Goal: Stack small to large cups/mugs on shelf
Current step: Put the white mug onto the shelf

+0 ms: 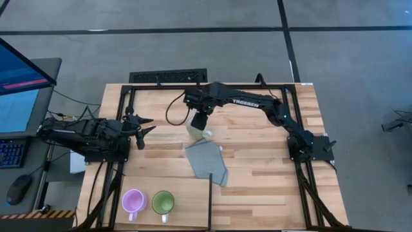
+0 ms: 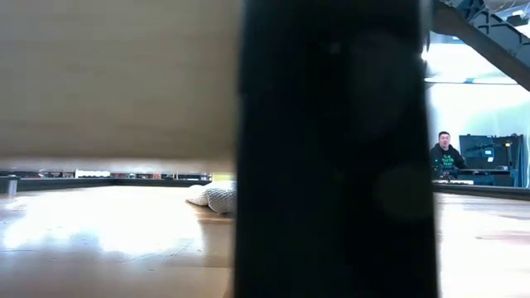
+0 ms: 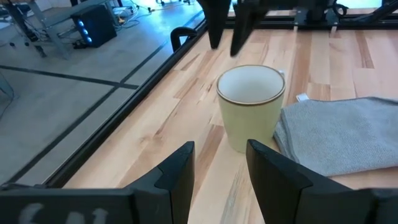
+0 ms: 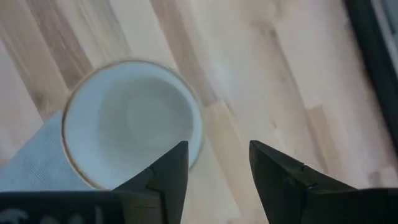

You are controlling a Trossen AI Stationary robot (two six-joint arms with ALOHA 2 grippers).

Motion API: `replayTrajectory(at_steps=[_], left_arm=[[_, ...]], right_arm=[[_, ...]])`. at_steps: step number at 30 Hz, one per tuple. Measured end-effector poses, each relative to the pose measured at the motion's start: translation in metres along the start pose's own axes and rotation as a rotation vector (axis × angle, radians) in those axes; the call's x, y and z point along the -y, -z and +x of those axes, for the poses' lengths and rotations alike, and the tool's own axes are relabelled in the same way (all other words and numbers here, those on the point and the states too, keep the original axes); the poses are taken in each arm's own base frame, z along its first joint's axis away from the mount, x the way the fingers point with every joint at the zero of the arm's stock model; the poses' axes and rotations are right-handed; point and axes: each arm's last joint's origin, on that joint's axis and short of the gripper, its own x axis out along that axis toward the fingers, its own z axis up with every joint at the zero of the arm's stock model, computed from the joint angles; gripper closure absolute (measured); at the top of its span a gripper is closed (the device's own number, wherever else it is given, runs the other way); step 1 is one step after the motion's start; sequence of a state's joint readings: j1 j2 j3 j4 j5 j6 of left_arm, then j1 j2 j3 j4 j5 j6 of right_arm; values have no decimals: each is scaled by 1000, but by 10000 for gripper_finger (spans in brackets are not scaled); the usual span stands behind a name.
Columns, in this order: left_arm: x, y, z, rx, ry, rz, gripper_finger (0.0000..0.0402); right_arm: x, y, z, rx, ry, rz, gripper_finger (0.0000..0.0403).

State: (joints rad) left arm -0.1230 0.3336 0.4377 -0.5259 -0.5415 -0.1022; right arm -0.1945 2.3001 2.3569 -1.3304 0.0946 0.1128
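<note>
The cream-white mug (image 1: pixel 198 132) stands upright on the striped tabletop, next to the grey folded cloth (image 1: pixel 207 161). It also shows in the left wrist view (image 3: pixel 250 102) and in the right wrist view (image 4: pixel 130 121). My right gripper (image 1: pixel 199 122) is open just above the mug's far rim, fingers pointing down, touching nothing; its fingers show in the left wrist view (image 3: pixel 229 37). My left gripper (image 1: pixel 145 129) is open and empty to the mug's left. The light purple mug (image 1: pixel 133 201) and the green mug (image 1: pixel 163 203) stand side by side on the pale shelf board (image 1: pixel 190 206).
Thin black frame rails (image 1: pixel 211 200) edge the shelf board at the table's near left. The cloth (image 3: pixel 336 134) lies against the cream mug's near-right side. In the low view a dark post (image 2: pixel 331 149) blocks the middle; a person (image 2: pixel 447 153) sits far behind the table.
</note>
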Motion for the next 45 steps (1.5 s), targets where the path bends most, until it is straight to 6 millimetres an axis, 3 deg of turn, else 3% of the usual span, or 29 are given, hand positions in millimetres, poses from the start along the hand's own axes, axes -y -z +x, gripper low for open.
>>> replayTrajectory(at_steps=[12, 21, 27, 35, 39, 45], left_arm=[[0, 0, 0, -1, 2, 0, 264], [0, 0, 0, 0, 2, 0, 264], [0, 0, 0, 0, 2, 0, 264], [0, 0, 0, 1, -10, -6, 264], [-1, 0, 0, 3, -29, -7, 264], [-2, 0, 0, 8, -71, -7, 264]], right_arm=[[9, 18, -102, 233, 35, 56, 213], [21, 51, -181, 408, 51, 172, 218], [11, 78, -221, 510, 243, 144, 215], [-5, 126, -252, 514, 447, 96, 216], [-3, 162, -261, 541, 588, 155, 216], [2, 226, -251, 624, 662, 232, 213]])
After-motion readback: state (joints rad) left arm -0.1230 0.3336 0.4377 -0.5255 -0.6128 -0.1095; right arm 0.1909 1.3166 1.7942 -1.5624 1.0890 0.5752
